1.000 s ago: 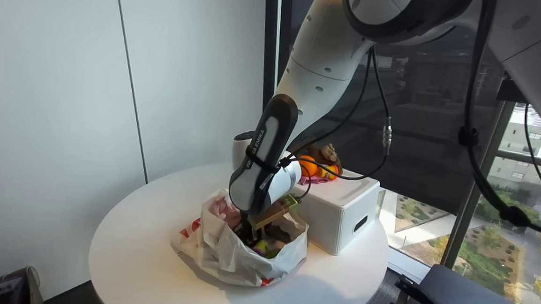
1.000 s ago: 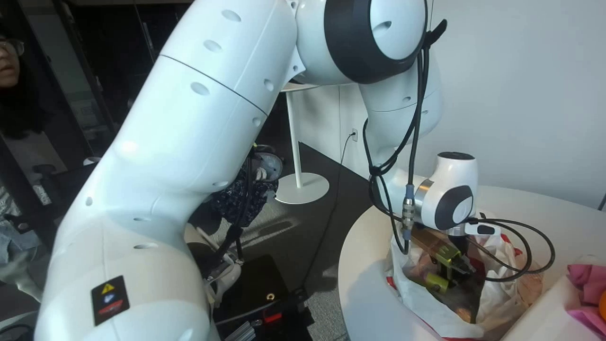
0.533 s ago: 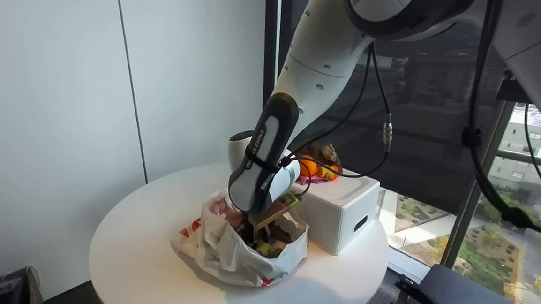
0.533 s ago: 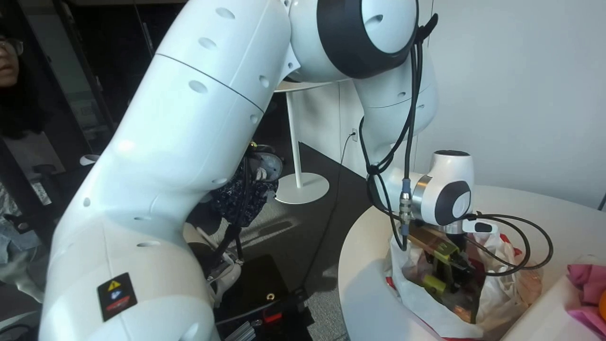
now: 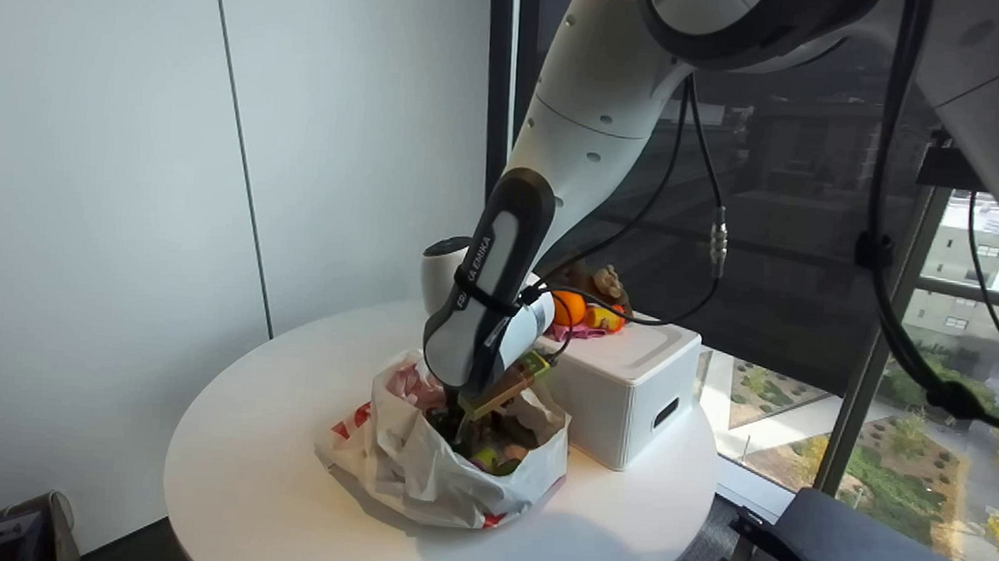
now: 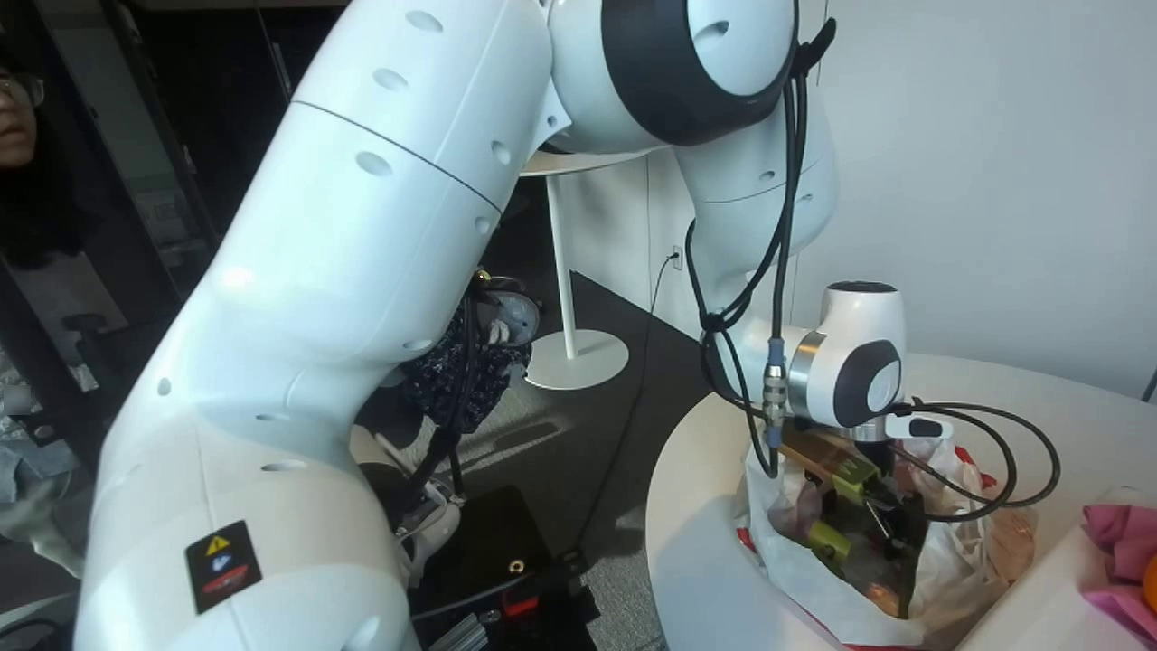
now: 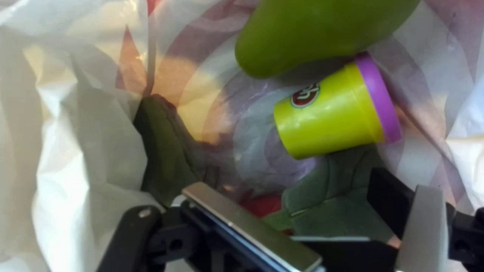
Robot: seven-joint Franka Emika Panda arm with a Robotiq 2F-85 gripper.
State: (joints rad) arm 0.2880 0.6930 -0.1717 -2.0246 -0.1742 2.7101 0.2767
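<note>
While inside bag [image 5: 444, 478], hand [image 7: 336, 217] agape

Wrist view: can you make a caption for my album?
An open tool in a white bag, near green fabric and a yellow tub with a purple lid.

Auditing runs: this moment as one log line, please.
white bag: on table | gripper: open, in bag's mouth | yellow tub: on its side inside bag

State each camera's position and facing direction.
An exterior view: raised, looking down at the bag; the arm spans upper right to centre.
An exterior view: beside the arm, which looms large, looking past it to the table.
Wrist view: sits behind the open gripper, seen at bottom, facing into the bag.
Both exterior views share the arm, bag and table.
</note>
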